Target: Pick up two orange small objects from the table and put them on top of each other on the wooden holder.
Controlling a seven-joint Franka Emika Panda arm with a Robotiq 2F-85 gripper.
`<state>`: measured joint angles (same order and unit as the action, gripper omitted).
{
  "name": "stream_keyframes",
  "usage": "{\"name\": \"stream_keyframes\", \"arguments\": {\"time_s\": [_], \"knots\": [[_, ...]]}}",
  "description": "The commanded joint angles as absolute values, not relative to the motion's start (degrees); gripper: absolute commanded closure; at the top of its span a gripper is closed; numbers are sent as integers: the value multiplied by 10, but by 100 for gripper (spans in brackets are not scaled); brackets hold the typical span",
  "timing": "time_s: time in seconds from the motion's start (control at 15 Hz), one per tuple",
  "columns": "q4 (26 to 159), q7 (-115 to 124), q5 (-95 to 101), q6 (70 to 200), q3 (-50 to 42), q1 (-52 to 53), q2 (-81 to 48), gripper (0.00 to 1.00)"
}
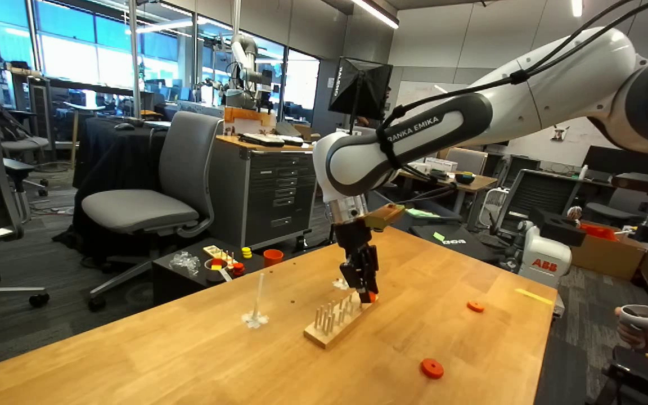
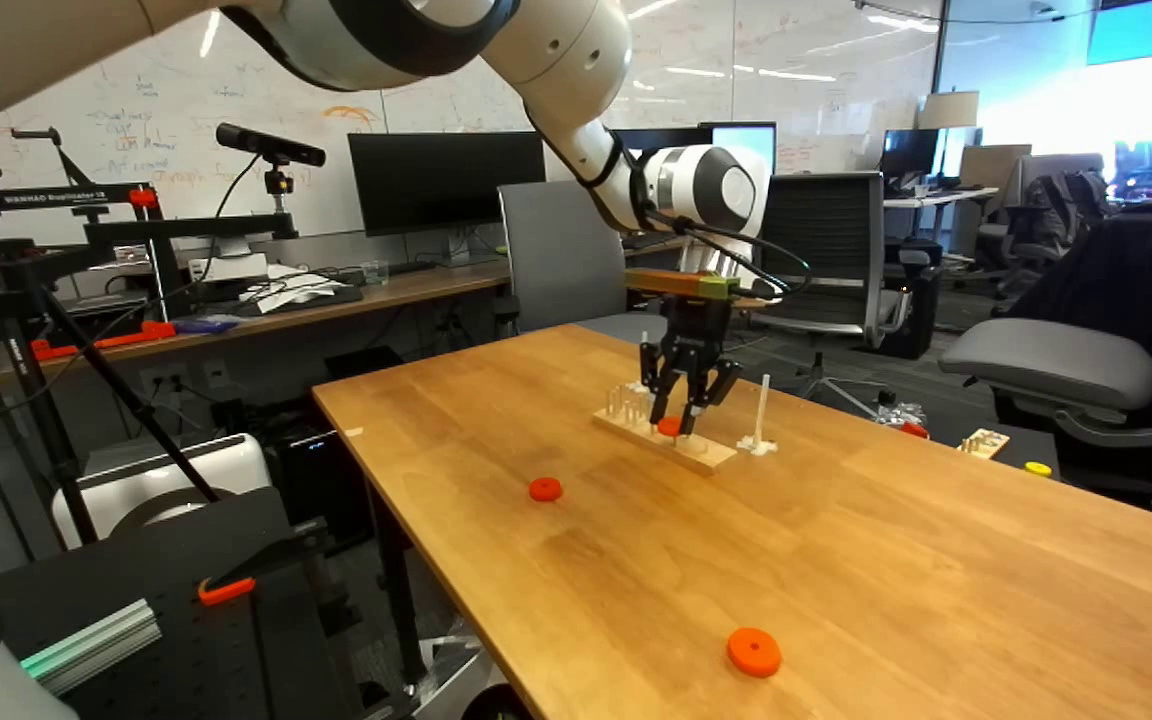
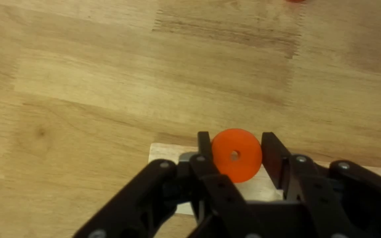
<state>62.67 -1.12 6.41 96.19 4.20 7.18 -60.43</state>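
My gripper (image 3: 236, 142) is shut on one orange small object (image 3: 250, 150), a flat disc with a centre hole, pinched at its sides. Beneath it lies the wooden holder (image 3: 165, 149), a pale block whose upright pegs show in both exterior views. The held disc (image 2: 669, 427) is over the holder's (image 2: 708, 458) peg-bearing top, towards one end; whether a peg is inside its hole I cannot tell. On the table (image 1: 189, 349) lie two more orange discs, one near the front (image 1: 432, 368) and one farther back (image 1: 475, 306), both away from the holder.
A slim upright rod (image 1: 258, 301) on a taped base stands beside the holder. A second taped base (image 1: 341, 284) shows behind the gripper. A low black side table bears yellow pieces (image 1: 247, 252). A person's hand holds a controller (image 1: 643, 318) off the table's edge.
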Motion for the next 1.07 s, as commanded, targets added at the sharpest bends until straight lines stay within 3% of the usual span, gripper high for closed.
{"name": "stream_keyframes", "arguments": {"time_s": [0.0, 1.0], "knots": [[565, -5, 49, 921, 36, 76, -637, 83], [509, -5, 49, 886, 37, 83, -670, 83]]}}
